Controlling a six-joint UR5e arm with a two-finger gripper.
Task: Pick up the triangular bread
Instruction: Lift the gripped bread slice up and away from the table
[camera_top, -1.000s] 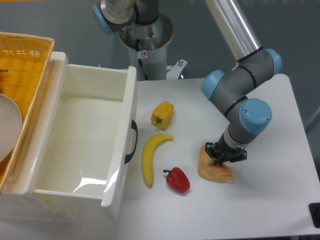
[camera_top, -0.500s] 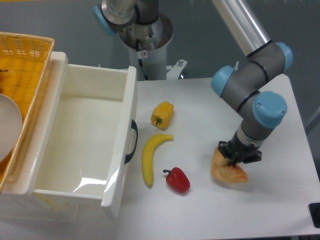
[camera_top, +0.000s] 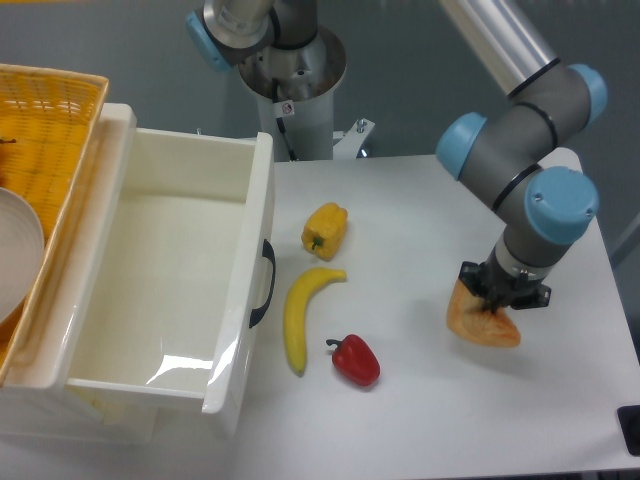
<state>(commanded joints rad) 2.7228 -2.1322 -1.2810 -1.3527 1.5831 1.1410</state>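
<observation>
Right now the black two-finger pincer (camera_top: 503, 298) is pinching the flat, golden-orange triangular bread (camera_top: 480, 322) hanging just beneath it, well above the white table (camera_top: 420, 210), so the lift looks underway and wants a steady rise.

Single fixed view, mounted high at the front of the table (camera_top: 420, 220) and tilted steeply down, facing the arm's base column (camera_top: 295, 85) at the far edge. Medium range: the whole tabletop fits, plus the open white drawer (camera_top: 150, 270) and part of a yellow basket (camera_top: 45, 130), cropped at the left edge. Lower right corner shows a dark object (camera_top: 630, 430), possibly a fixture, too cropped to identify. No second view to share coverage.
</observation>
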